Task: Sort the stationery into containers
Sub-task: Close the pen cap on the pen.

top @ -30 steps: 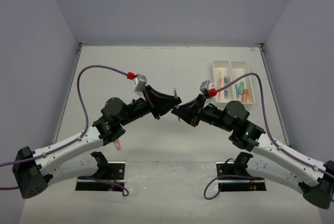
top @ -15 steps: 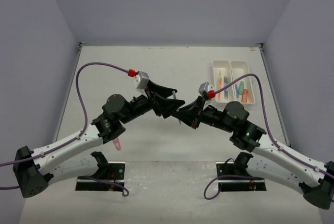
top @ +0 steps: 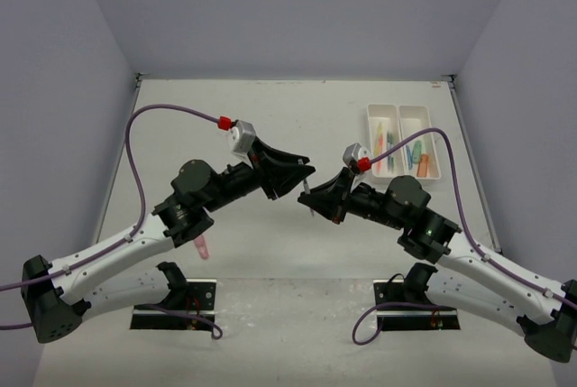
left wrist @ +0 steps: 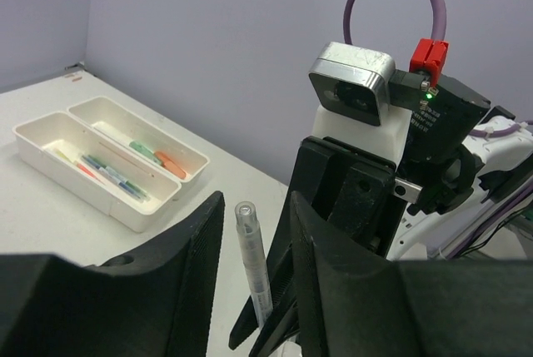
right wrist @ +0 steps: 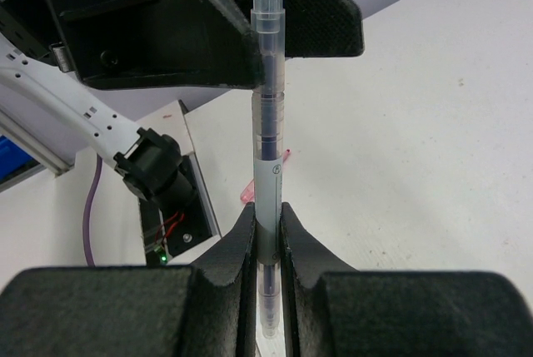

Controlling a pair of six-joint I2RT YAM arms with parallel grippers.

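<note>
Your right gripper [top: 315, 196] is clenched on a clear pen [top: 307, 187] at mid-table in the overhead view, its arm reaching in from 5 o'clock with the elbow bent. Your left gripper [top: 302, 173] comes in from 7 o'clock, forearm raised, and meets it tip to tip, jaws parted about the pen's upper end. Two white trays [top: 382, 107] sit side by side at 2 o'clock on the pale table [top: 225, 116], with coloured pens [top: 389, 145] in both. A pink marker [top: 204, 247] lies at 7 o'clock beneath the left arm. Plain lilac walls [top: 297, 8] enclose the table on three sides.

From your left wrist, the pen stands near upright between the two fingers [left wrist: 187, 265] with a gap on either side, so that hand is released. The right gripper pinches its lower end at 6 o'clock. The trays lie at 10 o'clock, side by side.

From your right wrist, both fingers [right wrist: 237, 249] squeeze the pen's lower barrel. The pen rises to 12 o'clock, where the left gripper's black body sits behind its cap. The pink marker lies on the table behind the barrel.
</note>
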